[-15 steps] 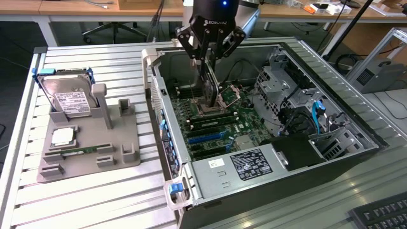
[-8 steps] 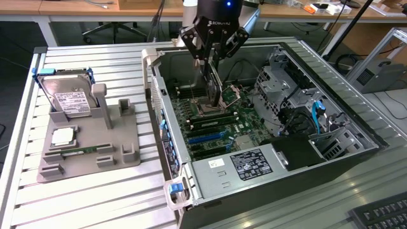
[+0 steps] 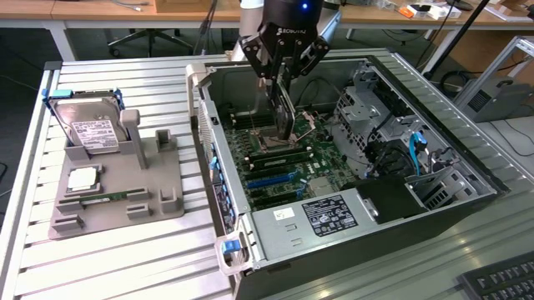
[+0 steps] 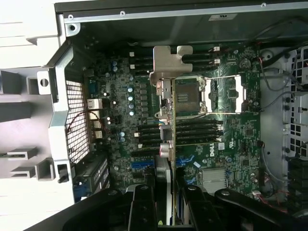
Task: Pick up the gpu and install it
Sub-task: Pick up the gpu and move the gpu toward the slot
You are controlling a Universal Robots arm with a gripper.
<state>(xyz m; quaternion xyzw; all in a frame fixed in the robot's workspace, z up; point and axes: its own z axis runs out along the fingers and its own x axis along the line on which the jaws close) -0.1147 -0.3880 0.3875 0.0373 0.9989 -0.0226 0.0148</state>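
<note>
The pincer is clamped on the gpu, its fingers pressed against the card's two flat faces at the upper edge. The card hangs on edge inside the open computer case, over the motherboard and close above the CPU socket; I cannot tell whether its lower edge touches the board. In the wrist view its silver bracket stands beside the socket. To the exterior view's left, on the slatted surface, a gray holder carries a hard drive.
</note>
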